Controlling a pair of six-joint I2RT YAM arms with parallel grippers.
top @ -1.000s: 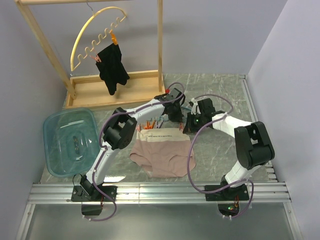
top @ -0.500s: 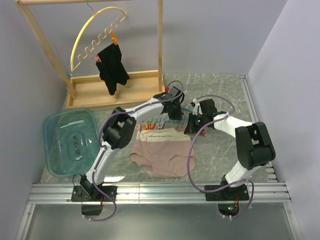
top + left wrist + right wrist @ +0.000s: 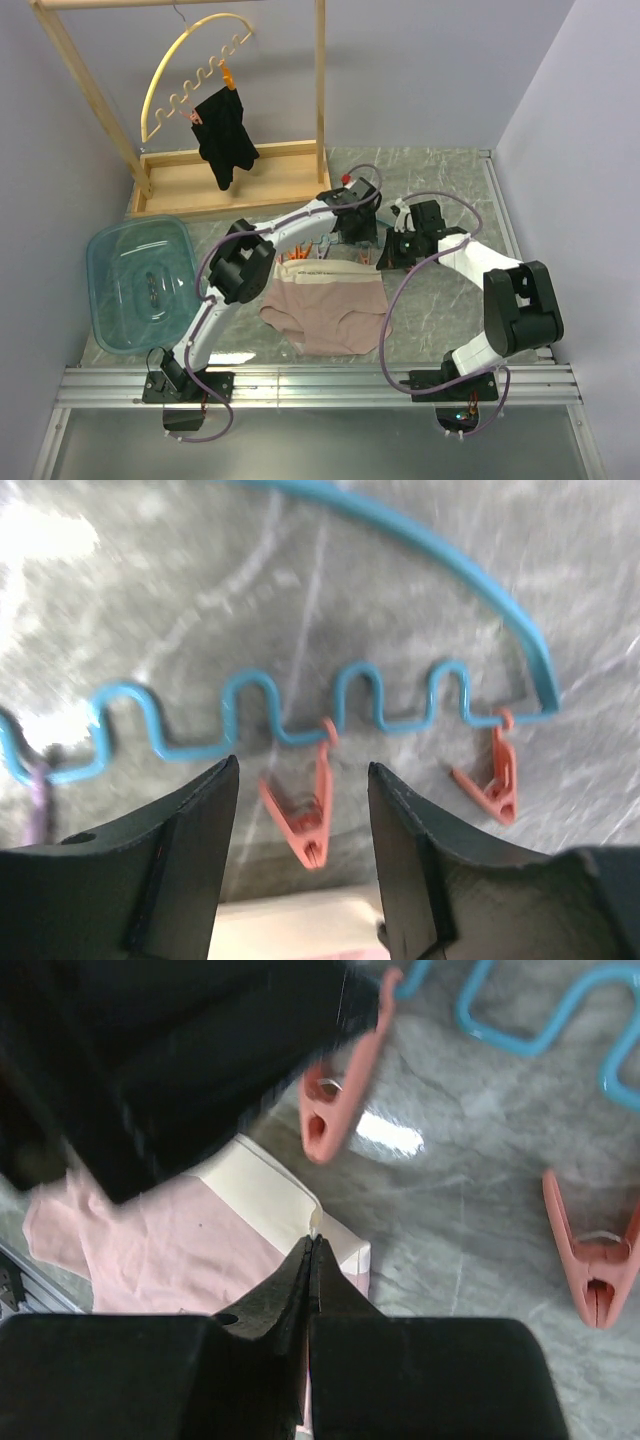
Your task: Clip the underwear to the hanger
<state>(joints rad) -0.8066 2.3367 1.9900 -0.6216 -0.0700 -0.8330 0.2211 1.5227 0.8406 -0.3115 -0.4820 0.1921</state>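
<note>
**Right pinching waistband, left open over the clips**

The underwear (image 3: 325, 312) is a pair of dusty pink-beige briefs. The wide cream waistband (image 3: 325, 272) carries a thin line of dark print. It lies spread at table centre, waistband toward 12 o'clock, leg openings toward 6.

The hanger (image 3: 250, 695) is thin light-blue plastic, with an arched top and a wavy lower edge. It lies flat on the table just at 12 o'clock of the waistband. Two orange-pink clips (image 3: 310, 820) hang off the wavy edge, one just short of the cream, the other off to the right, beyond the waistband's end.

- **left gripper** (image 3: 300, 770): fingers partway apart, nothing held. One clip shows in the gap beyond them.
- **right gripper** (image 3: 312, 1242): fingers pressed together, tips nipping the waistband edge.

**Surface and room**
- Grey-green marble-pattern table (image 3: 440, 300), with aluminium rails (image 3: 330, 385) along the 6 o'clock edge.
- Plain lavender walls (image 3: 420, 70).
- Wooden rack (image 3: 230, 185) at 11 o'clock, carrying a yellow hanger (image 3: 190, 55) with a black garment (image 3: 225, 135) clipped on.
- Clear teal tub (image 3: 110, 300) at 9 o'clock.

**Views**
- The top view gives the layout, but both wrists cover most of the hanger there.
- Only the left wrist view shows much of the wavy run, the arch and the clip spacing.
- Only the right wrist view shows the pinch itself. It also shows the left gripper as a blurred black mass at its 11 o'clock.
</note>
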